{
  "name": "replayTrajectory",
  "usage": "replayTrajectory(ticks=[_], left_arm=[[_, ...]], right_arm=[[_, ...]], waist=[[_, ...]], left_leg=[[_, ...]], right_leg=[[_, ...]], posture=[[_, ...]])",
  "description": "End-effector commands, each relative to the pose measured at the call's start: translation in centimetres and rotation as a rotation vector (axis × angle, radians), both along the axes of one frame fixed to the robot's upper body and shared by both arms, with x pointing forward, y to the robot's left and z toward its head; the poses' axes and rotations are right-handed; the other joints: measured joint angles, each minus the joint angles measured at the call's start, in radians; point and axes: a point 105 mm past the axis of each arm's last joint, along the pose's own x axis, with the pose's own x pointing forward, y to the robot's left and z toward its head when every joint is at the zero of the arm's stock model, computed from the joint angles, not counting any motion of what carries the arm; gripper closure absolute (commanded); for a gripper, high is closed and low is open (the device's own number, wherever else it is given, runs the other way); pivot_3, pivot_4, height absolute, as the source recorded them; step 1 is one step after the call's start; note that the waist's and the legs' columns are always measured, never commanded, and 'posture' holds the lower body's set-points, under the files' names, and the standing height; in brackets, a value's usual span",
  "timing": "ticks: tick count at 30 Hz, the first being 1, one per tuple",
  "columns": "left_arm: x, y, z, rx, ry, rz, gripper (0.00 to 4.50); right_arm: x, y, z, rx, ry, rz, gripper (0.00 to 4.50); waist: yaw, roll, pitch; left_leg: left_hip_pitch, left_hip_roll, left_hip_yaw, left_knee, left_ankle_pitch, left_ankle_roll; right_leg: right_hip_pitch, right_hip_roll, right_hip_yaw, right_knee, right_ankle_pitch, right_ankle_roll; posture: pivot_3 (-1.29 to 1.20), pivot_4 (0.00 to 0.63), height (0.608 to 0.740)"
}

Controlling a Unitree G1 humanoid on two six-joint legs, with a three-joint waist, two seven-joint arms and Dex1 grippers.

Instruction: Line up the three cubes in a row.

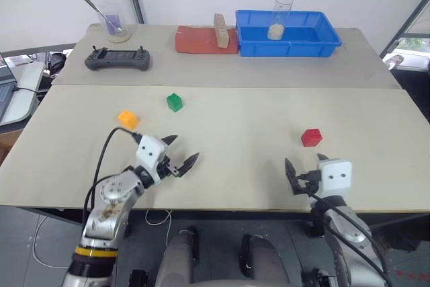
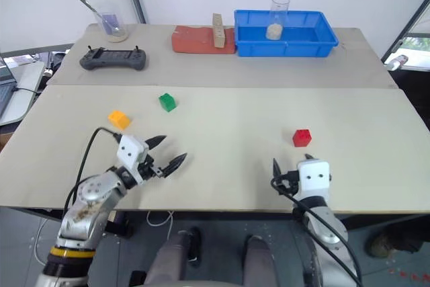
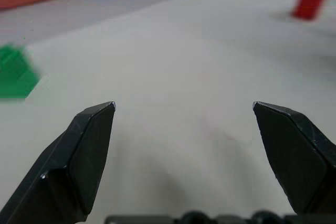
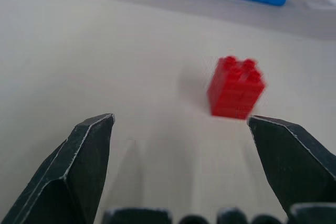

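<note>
Both grippers are spread wide and holding nothing. The left gripper [image 1: 180,154] sits in the lower left of the head view, hovering over the near part of the table [image 1: 235,112], its two black fingers fanned apart and aimed toward the middle of the frame. In its wrist view the fingertips [image 3: 97,129] stand far apart with bare tabletop between them.

The right gripper [image 2: 285,173] is in the lower right, near the table's front edge, jaws also fully parted. Nothing is pinched or touched by either one.

Where the cubes are:
- The red cube [image 1: 311,137] is right of center, just beyond the right gripper and a bit to its outer side. In the right wrist view the same cube [image 4: 235,87] sits ahead of the fingers, closer to the right-hand fingertip than the middle of the gap, not touching.
- The orange-yellow cube [image 1: 128,119] is left of center, just above and left of the left gripper, clear of the fingers.
- The green cube [image 1: 175,102] is a little higher in the frame, up and to the right of the orange-yellow one. It shows blurred at the left edge of the left wrist view, outside the gap.

So they're scattered: two near each other on the left, red well apart on the right.
</note>
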Motion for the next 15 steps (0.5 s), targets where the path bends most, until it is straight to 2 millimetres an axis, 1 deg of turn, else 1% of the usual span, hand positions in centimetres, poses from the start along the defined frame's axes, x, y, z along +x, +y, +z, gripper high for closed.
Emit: replayTrajectory(ticks=[1,2,3,4,5,6,7,8,9,10,11,12,13,14,15], left_arm=[[0.0,-1.8,2.5,-0.012,-0.054,-0.178,0.02],[0.1,-2.4,3.1,-0.006,-0.068,-0.225,0.02],[0.0,-2.9,3.6,-0.003,-0.079,-0.265,0.02],[0.1,-3.2,3.9,0.0,-0.084,-0.289,0.02],[0.0,-3.8,4.4,0.0,-0.088,-0.33,0.02],[-0.1,-4.5,5.0,0.0,-0.096,-0.374,0.02],[-0.1,-5.1,5.5,0.0,-0.099,-0.41,0.02],[-0.2,-5.5,5.8,0.001,-0.101,-0.437,0.02],[-0.2,-5.8,6.0,0.005,-0.103,-0.455,0.02],[-0.2,-6.0,6.1,0.007,-0.105,-0.466,0.02],[-0.1,-6.2,6.2,0.011,-0.109,-0.475,0.02],[-0.1,-6.3,6.3,0.014,-0.109,-0.482,0.02],[-0.1,-6.3,6.5,0.014,-0.108,-0.486,0.02],[-0.1,-6.4,6.6,0.014,-0.108,-0.487,0.02],[-0.1,-6.4,6.7,0.013,-0.106,-0.487,0.02]], right_arm=[[0.5,-1.4,1.7,-0.026,-0.05,-0.053,0.0],[0.7,-1.7,1.7,-0.026,-0.047,-0.059,0.0],[1.0,-2.0,1.6,-0.025,-0.041,-0.065,0.0],[1.2,-2.1,1.6,-0.024,-0.038,-0.069,0.0],[1.6,-2.3,1.3,-0.014,-0.027,-0.074,0.0],[2.1,-2.6,1.0,-0.007,-0.018,-0.081,0.0],[2.5,-2.9,0.8,0.0,-0.012,-0.087,0.0],[3.0,-3.1,0.7,0.003,-0.008,-0.088,0.0],[3.4,-3.2,0.6,0.006,-0.008,-0.085,0.0],[3.8,-3.3,0.6,0.011,-0.007,-0.083,0.0],[4.2,-3.3,0.6,0.018,-0.008,-0.073,0.0],[4.6,-3.2,0.6,0.026,-0.008,-0.064,0.0],[5.0,-3.2,0.5,0.032,-0.006,-0.061,0.0],[5.3,-3.3,0.4,0.035,-0.004,-0.061,0.0],[5.6,-3.4,0.3,0.041,-0.003,-0.06,0.0]], waist=[[0.003,-0.002,0.001],[0.004,-0.003,0.002],[0.003,-0.001,0.002],[-0.001,0.002,0.003],[-0.008,0.007,0.002],[-0.016,0.013,0.001],[-0.02,0.026,0.0],[-0.016,0.019,-0.004],[-0.005,0.007,-0.007],[-0.006,0.001,0.001],[-0.004,0.0,0.004],[-0.003,0.001,0.005],[-0.005,0.004,0.006],[-0.008,0.011,0.007],[-0.011,0.013,0.009]], left_leg=[[0.0,0.001,0.005,-0.003,0.0,-0.001],[0.002,-0.001,0.008,-0.005,0.0,-0.001],[0.002,-0.003,0.004,-0.005,0.0,-0.001],[0.002,-0.006,-0.015,0.003,0.0,-0.001],[0.003,-0.01,-0.032,0.011,0.001,-0.001],[0.005,-0.01,-0.052,0.019,0.0,-0.001],[-0.002,-0.007,-0.063,0.023,0.0,-0.001],[-0.023,0.008,-0.066,0.013,0.001,-0.001],[-0.024,0.006,-0.046,0.006,0.001,-0.002],[-0.004,-0.002,-0.028,-0.01,0.004,-0.006],[0.014,-0.02,-0.025,-0.033,0.015,-0.018],[0.027,-0.039,-0.032,-0.048,0.021,-0.027],[0.033,-0.039,-0.038,-0.046,0.027,-0.037],[0.038,-0.037,-0.052,-0.036,0.033,-0.046],[0.039,-0.036,-0.064,-0.026,0.032,-0.043]], right_leg=[[-0.003,-0.001,0.003,0.003,0.001,-0.002],[-0.013,-0.003,0.006,0.004,0.002,-0.003],[-0.014,-0.004,0.005,0.003,0.003,-0.006],[-0.01,-0.005,-0.002,0.001,0.003,-0.006],[-0.002,-0.004,-0.012,-0.001,0.003,-0.006],[0.012,0.004,-0.022,-0.01,0.004,-0.005],[0.025,0.015,-0.027,-0.025,0.006,-0.002],[0.031,0.025,-0.033,-0.014,0.009,-0.001],[0.034,0.026,-0.045,0.04,-0.008,-0.005],[0.048,0.034,-0.045,0.067,-0.083,-0.036],[0.045,0.034,-0.022,0.06,-0.104,-0.037],[0.058,0.017,-0.009,0.056,-0.102,-0.035],[0.063,0.017,-0.01,0.057,-0.103,-0.036],[0.074,0.02,-0.014,0.056,-0.106,-0.036],[0.079,0.027,-0.016,0.056,-0.107,-0.034]], posture=[[0.0,0.15,0.74],[0.0,0.15,0.74],[0.0,0.15,0.74],[0.0,0.15,0.74],[0.0,0.15,0.74],[0.0,0.15,0.74],[0.0,0.15,0.74],[0.0,0.15,0.74],[0.0,0.15,0.74],[0.0,0.15,0.74],[0.0,0.15,0.74],[0.0,0.15,0.74],[0.0,0.15,0.74],[0.0,0.15,0.74],[0.0,0.15,0.74]])
